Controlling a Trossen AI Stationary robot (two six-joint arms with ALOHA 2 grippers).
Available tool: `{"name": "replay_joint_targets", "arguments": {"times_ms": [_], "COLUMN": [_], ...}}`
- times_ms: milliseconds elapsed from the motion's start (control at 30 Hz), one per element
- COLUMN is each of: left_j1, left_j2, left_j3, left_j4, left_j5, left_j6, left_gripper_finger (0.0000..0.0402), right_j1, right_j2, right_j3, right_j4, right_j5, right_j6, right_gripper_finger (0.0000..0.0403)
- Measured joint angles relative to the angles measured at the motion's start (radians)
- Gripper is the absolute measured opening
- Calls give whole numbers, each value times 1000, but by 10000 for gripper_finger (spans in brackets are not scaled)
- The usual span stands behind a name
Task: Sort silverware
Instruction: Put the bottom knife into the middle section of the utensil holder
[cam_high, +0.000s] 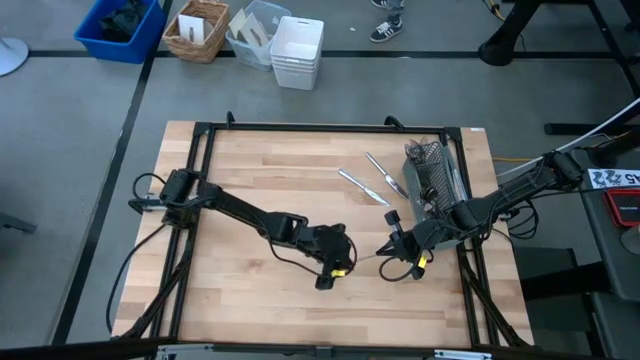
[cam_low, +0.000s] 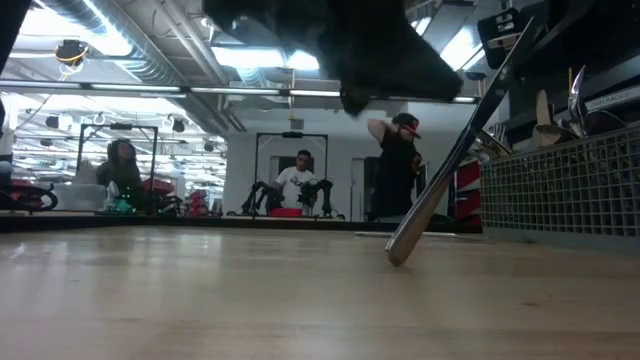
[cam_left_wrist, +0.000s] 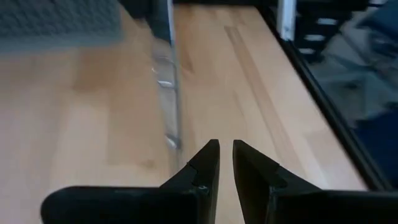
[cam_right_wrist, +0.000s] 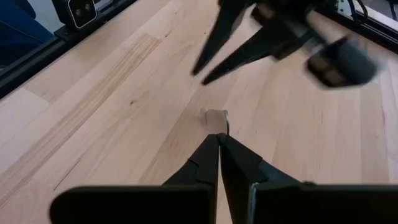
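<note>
Tilted handover near the worktop's (cam_high: 250, 180) middle.
Right gripper (cam_right_wrist: 219, 135) fingers clamped on slim silver metal utensil (cam_low: 440, 180), low end touching wood; left gripper (cam_left_wrist: 225, 143) fingers barely parted, empty: widen, then close mid-shaft.

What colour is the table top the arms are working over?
Light, pale wood in butcher-block strips, framed in black; table top, clearest in the high view.

1. Left arm stretched from the left side toward the middle, wrist bent down, left claw (cam_high: 335, 270) low over the table.
2. Left claw fingers (cam_left_wrist: 210, 163) nearly together, a narrow gap between the tips, nothing held.
3. Right arm reaching in from the right side, right claw (cam_high: 392, 252) just beside the left claw, tips facing it.
4. Right claw fingers (cam_right_wrist: 211, 155) pressed together on a thin knife.
</note>
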Motion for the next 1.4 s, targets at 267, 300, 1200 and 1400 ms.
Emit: {"name": "replay_joint_targets", "arguments": {"times_ms": [267,300,1200,1400], "left_j1": [-49,-53,-54,-48], "left_j2": [-55,-55,2,56], "left_j3": [1,1,1,0], "left_j4": [141,165,289,343], "left_j5": [-293,-293,-349,-370], "left_j6": [115,118,56,84], "left_gripper_finger": [38,38,169,169], "right_j1": [0,0,0,0], "right_j2": [0,0,0,0], "right_j3": [0,0,0,0], "right_j4": [0,-1,0,1], "right_j5": [0,0,0,0], "right_j6": [0,0,0,0], "right_gripper_finger": [19,19,19,19]}}
